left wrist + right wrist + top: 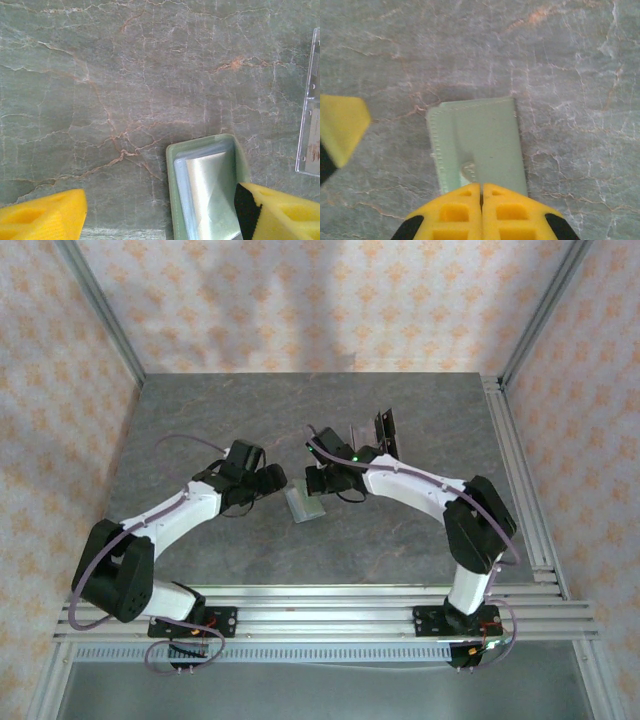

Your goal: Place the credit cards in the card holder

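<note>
A: Top view. Small sage-green rectangular fabric card holder (305,506) lies flat on the grey stone-look table (200,420), mid-table, between the two wrists. Right gripper (322,485) is just over its far end, left gripper (275,480) just beside it on the left. Right is nearer.
B: Long axis?
A: Runs roughly away from the bases, slightly tilted.
B: Left wrist?
A: Left gripper (160,202) is released, yellow fingers (42,215) spread wide. Card holder (172,170) sits toward the right-hand finger, which overlaps its edge, so it's off-centre in the gap. A pale glossy plastic sleeve lies inside it. Clear plastic stand (311,110) is at the picture's right edge, apart.
B: Right wrist?
A: Right gripper (481,192) is clenched tip to tip at the card holder's (480,135) near short edge. Long axis points straight away from the jaws. Can't tell if it pinches a flap, presses down or does neither.
B: Then I'd say the next move hinges on that end being pinned while the left works along the axis.
</note>
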Controlling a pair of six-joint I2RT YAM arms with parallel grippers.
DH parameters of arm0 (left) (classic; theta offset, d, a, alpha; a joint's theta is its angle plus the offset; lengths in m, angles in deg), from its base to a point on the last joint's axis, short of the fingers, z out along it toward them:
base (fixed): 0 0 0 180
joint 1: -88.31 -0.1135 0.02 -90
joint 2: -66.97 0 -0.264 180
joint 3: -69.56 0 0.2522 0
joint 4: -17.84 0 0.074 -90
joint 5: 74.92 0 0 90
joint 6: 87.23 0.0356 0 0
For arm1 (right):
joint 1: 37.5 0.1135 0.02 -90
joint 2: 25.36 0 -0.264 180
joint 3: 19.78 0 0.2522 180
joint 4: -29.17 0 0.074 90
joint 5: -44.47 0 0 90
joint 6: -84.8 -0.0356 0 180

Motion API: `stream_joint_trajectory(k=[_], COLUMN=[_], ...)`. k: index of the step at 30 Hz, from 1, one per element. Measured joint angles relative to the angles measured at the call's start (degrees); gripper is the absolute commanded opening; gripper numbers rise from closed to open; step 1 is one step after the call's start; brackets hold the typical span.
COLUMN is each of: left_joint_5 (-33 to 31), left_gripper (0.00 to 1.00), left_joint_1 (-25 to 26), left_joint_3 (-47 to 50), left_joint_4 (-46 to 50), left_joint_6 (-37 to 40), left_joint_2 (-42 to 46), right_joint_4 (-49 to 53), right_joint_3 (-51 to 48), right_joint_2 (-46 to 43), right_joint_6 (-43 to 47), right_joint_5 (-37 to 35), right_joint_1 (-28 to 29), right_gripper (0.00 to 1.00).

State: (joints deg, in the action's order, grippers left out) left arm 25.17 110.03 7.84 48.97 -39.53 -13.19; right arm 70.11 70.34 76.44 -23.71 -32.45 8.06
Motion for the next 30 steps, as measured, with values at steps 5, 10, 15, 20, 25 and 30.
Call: stream_joint_trajectory(k=[5, 10, 15, 20, 25, 30], left_joint_5=[-0.2, -0.5, -0.7, -0.2, 0.7, 1.5], left_gripper=[0.79, 0.78, 0.77, 0.75, 0.75, 0.74], left_joint_1=[0.0, 0.0, 0.5, 1.6, 1.9, 2.2], left_joint_3=[0.0, 0.0, 0.0, -0.7, -2.5, -4.0], left_joint_4=[0.1, 1.2, 1.8, 2.2, 2.1, 1.5], left_joint_6=[0.4, 0.7, 1.9, 2.9, 3.4, 3.4], left_joint_2=[0.0, -0.9, -3.7, -7.2, -10.3, -12.0], right_joint_4=[-2.0, -3.5, -3.7, -4.5, -4.7, -4.4], right_joint_3=[-6.6, -12.0, -15.8, -18.0, -20.0, -20.9], right_joint_2=[-1.2, -3.2, -3.9, -4.0, -4.0, -5.7], right_joint_6=[-1.5, -3.4, -4.1, -4.5, -4.8, -5.3], right_joint_5=[-0.2, -1.6, -2.5, -2.6, -2.8, -2.8], right_joint_1=[-1.8, -4.6, -6.3, -6.2, -6.2, -6.2], right_gripper=[0.0, 0.0, 0.0, 0.0, 0.27, 0.42])
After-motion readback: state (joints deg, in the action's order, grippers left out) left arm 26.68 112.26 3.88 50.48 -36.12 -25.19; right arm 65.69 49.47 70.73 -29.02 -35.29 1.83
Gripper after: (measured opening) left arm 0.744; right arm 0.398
